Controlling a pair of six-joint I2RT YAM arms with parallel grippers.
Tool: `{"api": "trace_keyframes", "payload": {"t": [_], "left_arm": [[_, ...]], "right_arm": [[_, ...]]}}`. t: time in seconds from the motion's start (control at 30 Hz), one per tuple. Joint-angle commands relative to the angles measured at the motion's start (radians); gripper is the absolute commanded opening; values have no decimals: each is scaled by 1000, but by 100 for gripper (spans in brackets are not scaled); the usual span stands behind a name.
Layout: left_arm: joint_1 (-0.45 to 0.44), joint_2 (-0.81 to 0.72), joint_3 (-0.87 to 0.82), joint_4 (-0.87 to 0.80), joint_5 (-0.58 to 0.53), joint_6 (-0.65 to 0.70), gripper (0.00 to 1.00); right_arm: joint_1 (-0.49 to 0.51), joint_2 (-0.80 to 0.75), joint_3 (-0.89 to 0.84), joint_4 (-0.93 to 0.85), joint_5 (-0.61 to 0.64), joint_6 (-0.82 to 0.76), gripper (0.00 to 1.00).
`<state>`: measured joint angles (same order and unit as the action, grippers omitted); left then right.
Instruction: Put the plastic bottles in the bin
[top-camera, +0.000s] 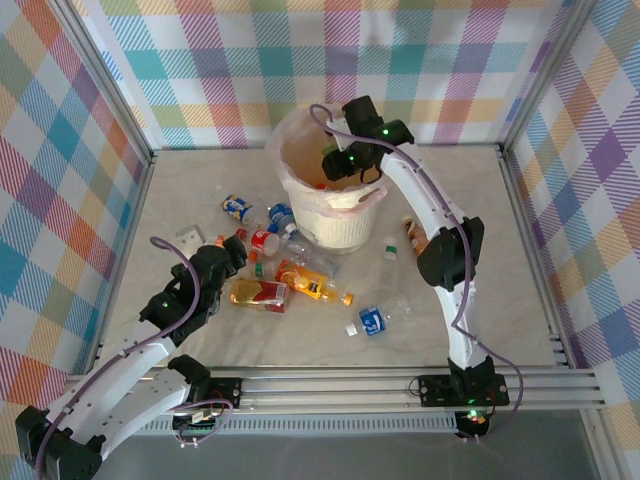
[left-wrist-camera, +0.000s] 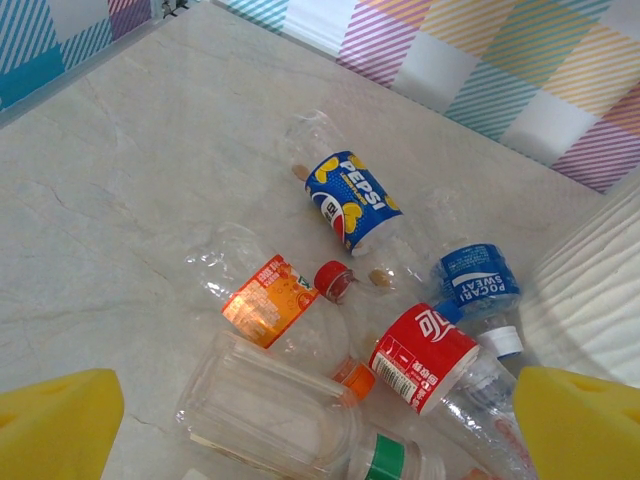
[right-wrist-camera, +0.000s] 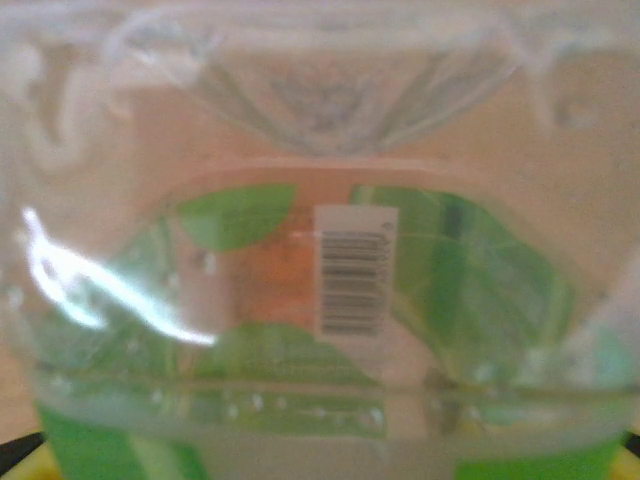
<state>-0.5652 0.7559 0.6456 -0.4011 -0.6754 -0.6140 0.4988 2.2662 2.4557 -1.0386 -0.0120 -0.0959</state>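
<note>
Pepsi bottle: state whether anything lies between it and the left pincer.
Yes. In the left wrist view the open left pincer looks over a clear bottle and an orange-labelled bottle, both lying nearer than the Pepsi bottle.

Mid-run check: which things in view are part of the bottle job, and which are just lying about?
Job: bin; Pepsi bottle; Pocari Sweat bottle; red-label bottle; orange-label bottle; amber bottles; green-label bottle.
Lying about: plaid backdrop; metal frame rail.
</note>
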Motion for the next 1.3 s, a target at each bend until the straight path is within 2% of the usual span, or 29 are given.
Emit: {"api": "trace_keyframes", "payload": {"t": [0.0,0.33,0.7,0.83,1.03,1.27], "left_arm": [[2,-6,14,-33,-33,-7,100],[3,-3,21,-62,-68,-23,100],[4,38,53,-138,-110,-76,100],[9,50,64,-167,-109,-106,100],[22,57,81,-263,-99,-202,100],[36,32,86,-326,-58,-281,100]], "right_arm": [[4,36,42,-28,30,-35,58],[6,86,78,-37,39,-32,77],[9,81,178,-76,1,-35,88],[9,43,218,-73,-43,-27,100],[10,-51,220,-46,-54,15,100],[9,-158,218,-70,44,75,100]]}}
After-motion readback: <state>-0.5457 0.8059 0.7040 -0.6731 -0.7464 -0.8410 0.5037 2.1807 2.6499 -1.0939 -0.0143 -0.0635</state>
